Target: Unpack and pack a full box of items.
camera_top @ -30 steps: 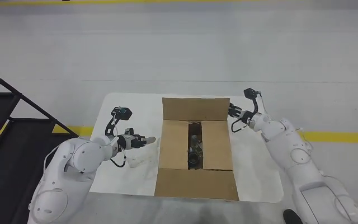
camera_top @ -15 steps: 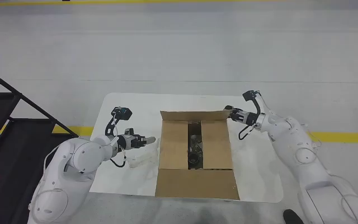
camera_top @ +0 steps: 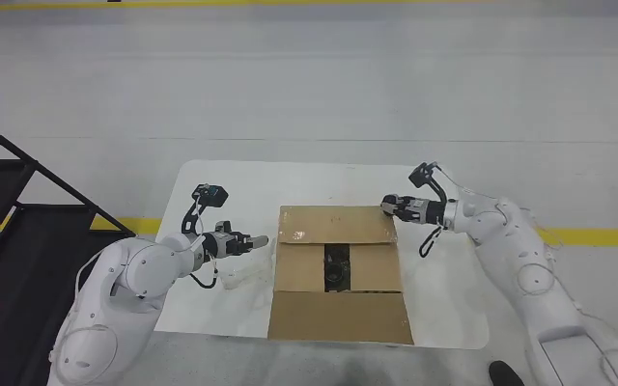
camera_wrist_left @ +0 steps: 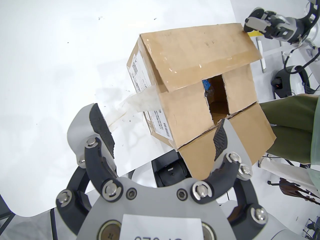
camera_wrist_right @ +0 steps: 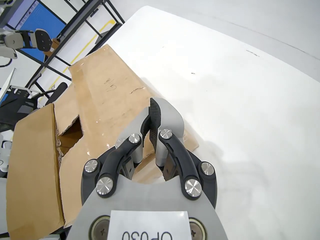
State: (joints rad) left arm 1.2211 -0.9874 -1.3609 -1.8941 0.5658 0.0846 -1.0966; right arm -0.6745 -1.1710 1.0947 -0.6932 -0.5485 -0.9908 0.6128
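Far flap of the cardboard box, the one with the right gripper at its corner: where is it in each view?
Top view: the far flap lies on the side of the box away from the robot, right gripper at its corner.
Left wrist view: it is the wide slanted panel beyond the open left gripper.
Right wrist view: the flap runs ahead from under the right gripper.
Shared landmark: the dark gap in the box top.

The white table (camera_top: 222, 193) stands on a pale grey floor (camera_top: 309, 87). A yellow line (camera_top: 579, 235) passes beneath the table, and a black rack (camera_top: 39, 227) stands beside it.
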